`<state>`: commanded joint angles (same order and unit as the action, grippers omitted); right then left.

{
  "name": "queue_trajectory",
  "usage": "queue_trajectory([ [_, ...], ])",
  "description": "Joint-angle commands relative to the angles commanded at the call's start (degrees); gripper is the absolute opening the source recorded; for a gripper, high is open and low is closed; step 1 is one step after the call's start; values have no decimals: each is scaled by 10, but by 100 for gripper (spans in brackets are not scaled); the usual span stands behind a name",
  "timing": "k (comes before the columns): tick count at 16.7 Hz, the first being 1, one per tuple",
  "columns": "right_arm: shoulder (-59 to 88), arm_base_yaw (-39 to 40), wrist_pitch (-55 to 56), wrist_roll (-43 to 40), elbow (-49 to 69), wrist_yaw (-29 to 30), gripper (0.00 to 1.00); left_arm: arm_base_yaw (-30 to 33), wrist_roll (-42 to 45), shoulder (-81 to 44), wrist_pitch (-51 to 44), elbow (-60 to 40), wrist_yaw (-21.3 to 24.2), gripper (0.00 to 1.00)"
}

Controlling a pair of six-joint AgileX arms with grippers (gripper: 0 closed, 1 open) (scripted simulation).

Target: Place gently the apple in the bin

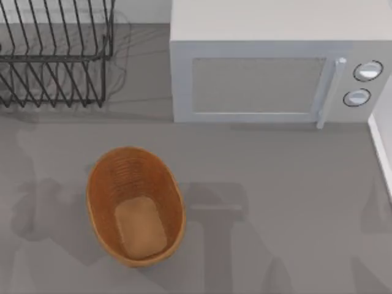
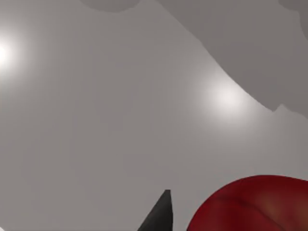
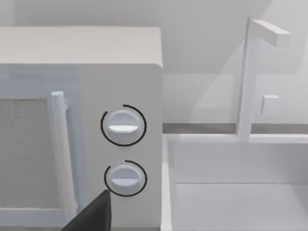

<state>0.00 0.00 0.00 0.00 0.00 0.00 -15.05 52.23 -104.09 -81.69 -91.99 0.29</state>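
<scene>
Wicker, orange-brown and oval, the bin (image 1: 135,205) sits on the grey table (image 1: 288,208) in front of the white microwave (image 1: 275,67) and the black wire dish rack (image 1: 55,55). Left wrist view has the glossy red apple (image 2: 255,204) beside a dark fingertip (image 2: 159,214); I cannot tell how either arm's jaws stand

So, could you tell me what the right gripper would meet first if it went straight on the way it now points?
Probably the microwave: the right wrist view faces its front near the two dials, with a dark fingertip low in front. How far off it stands is unclear.
</scene>
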Motion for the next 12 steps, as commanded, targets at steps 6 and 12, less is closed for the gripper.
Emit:
queue_trajectory([
  [6,0,0,0,0,0,0,100,142,-224,-73,-72,-91,-31,0],
  [12,0,0,0,0,0,0,100,347,-602,-165,-167,-194,-69,0],
])
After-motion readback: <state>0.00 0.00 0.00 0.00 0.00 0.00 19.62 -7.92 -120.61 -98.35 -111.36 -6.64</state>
